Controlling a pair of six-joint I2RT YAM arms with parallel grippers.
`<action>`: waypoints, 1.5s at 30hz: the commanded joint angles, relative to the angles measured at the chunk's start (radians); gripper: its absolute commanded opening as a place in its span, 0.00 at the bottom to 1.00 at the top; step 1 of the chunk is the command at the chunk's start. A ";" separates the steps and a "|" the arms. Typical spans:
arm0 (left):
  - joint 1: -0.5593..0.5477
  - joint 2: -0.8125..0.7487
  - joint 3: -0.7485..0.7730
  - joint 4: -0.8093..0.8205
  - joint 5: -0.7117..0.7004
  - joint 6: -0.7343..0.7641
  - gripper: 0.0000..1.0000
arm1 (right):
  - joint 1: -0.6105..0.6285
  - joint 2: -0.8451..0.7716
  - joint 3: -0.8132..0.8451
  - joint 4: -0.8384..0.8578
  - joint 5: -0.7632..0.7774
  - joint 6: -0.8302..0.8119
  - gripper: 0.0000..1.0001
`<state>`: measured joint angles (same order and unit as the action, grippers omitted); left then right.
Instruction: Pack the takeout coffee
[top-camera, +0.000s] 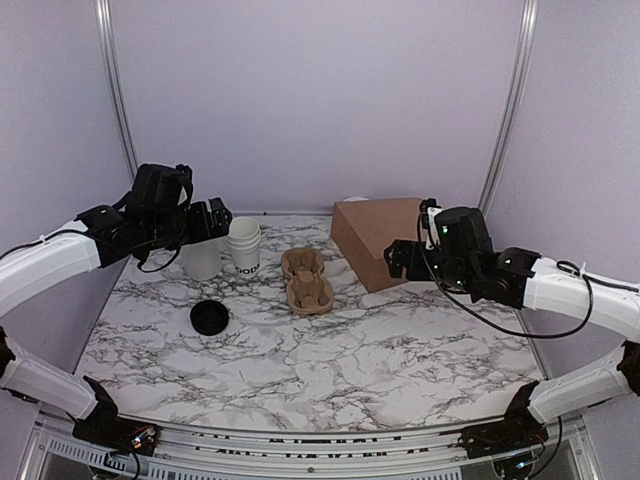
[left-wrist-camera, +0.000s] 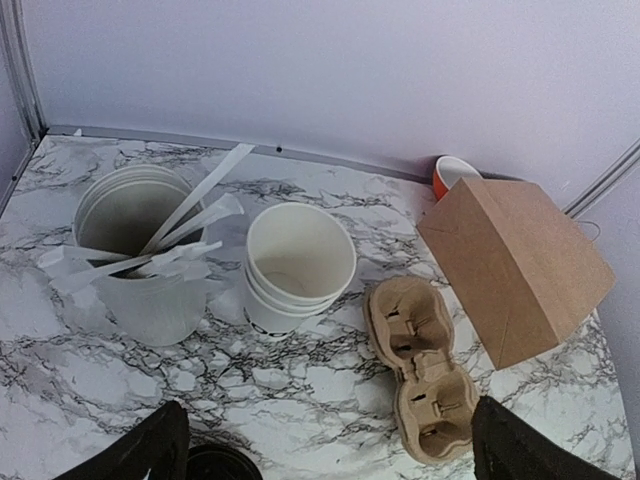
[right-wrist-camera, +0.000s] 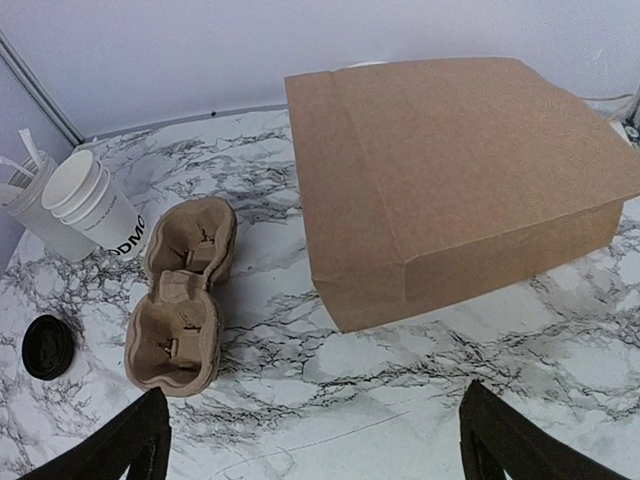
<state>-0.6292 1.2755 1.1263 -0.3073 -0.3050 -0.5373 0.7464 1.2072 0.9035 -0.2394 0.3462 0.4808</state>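
Left end effector (top-camera: 218, 218) and right end effector (top-camera: 400, 258) apart, empty; cup (top-camera: 243, 247) at bench (top-camera: 400, 350) 11 o'clock, lid (top-camera: 209, 317) off at its 7 o'clock.

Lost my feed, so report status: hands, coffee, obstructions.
Left hand, right hand open, empty. Coffee cup lidless beside cutlery tumbler; black lid loose on table. Nothing blocking carrier.

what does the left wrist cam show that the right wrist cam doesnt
Only the left wrist: the orange bowl behind the brown box, and a look down into the cutlery tumbler.
Only the right wrist: the dark lettering on the white cup, and the whole black lid, which the left wrist view crops.
Both: the cup carrier, box, cup, tumbler and marble table.
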 joint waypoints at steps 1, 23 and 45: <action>0.004 0.111 0.129 -0.085 0.021 -0.058 0.99 | -0.033 0.003 0.069 0.018 -0.079 0.004 0.97; 0.010 0.504 0.455 -0.226 -0.092 -0.111 0.74 | -0.042 -0.092 0.009 -0.009 -0.083 -0.046 0.97; 0.111 0.629 0.517 -0.232 -0.090 -0.073 0.46 | -0.042 -0.066 0.007 0.004 -0.129 -0.024 0.96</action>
<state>-0.5316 1.8652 1.5925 -0.5079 -0.3862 -0.6399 0.7128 1.1324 0.8845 -0.2432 0.2272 0.4488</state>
